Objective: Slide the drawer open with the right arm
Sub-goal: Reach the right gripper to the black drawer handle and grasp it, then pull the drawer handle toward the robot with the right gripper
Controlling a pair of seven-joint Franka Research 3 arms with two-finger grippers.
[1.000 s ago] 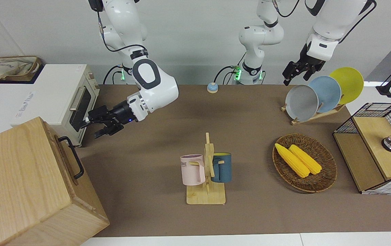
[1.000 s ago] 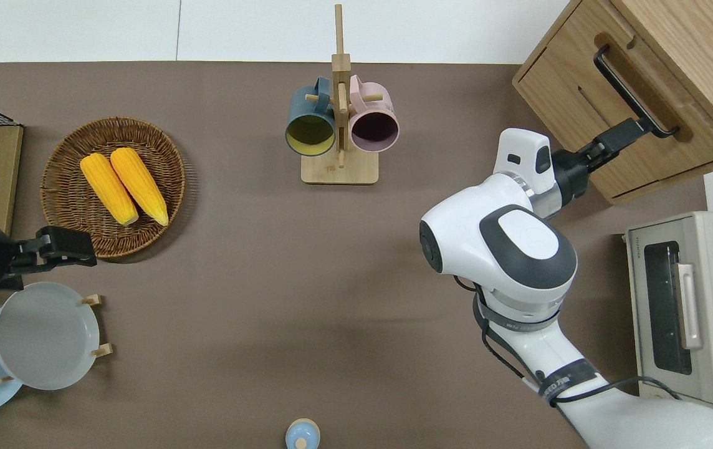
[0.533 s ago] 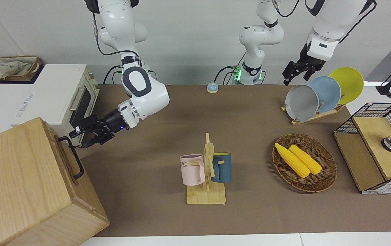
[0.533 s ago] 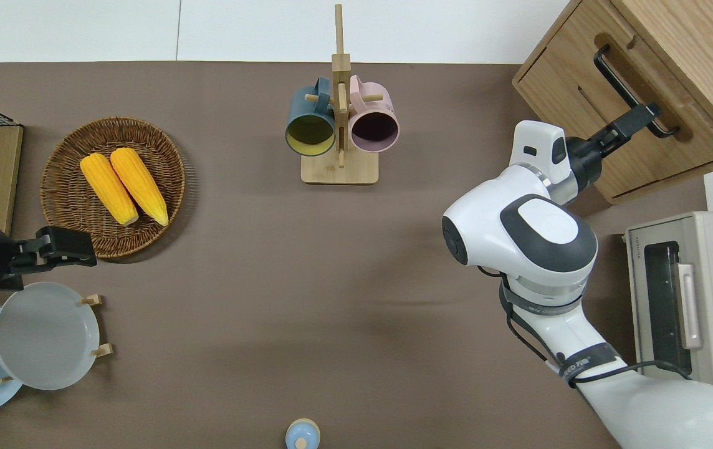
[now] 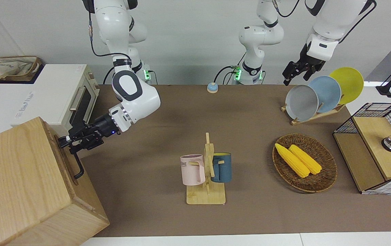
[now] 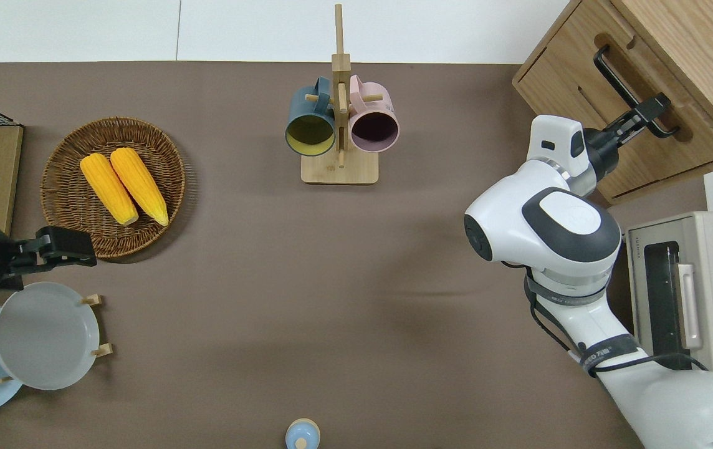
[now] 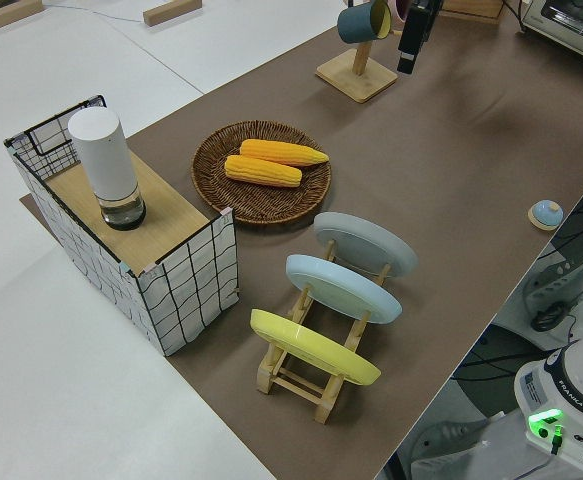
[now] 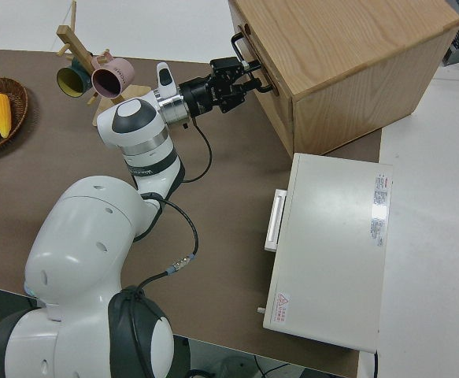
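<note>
The drawer [image 6: 581, 100] is the light-wood front of the big pale cabinet [image 5: 17, 177] at the right arm's end of the table, and it looks pushed in. Its black bar handle [image 6: 621, 81] runs along the front. My right gripper [image 6: 655, 111] is at the end of the handle nearer to the robots. It is closing, with a finger on either side of the bar [image 8: 249, 77]. The same gripper [image 5: 67, 142] shows against the cabinet's front in the front view. The left arm with its gripper [image 5: 293, 73] is parked.
A white toaster oven [image 6: 680, 305] stands beside the cabinet, nearer to the robots. A wooden mug rack [image 6: 339, 125] holds a pink and a blue mug mid-table. Toward the left arm's end are a corn basket [image 6: 113, 187], a plate rack [image 6: 45, 337] and a wire-mesh cabinet [image 5: 373, 147].
The right arm has swung toward the cabinet. Its gripper went from over the table beside the toaster oven to the drawer handle. The left arm stayed still.
</note>
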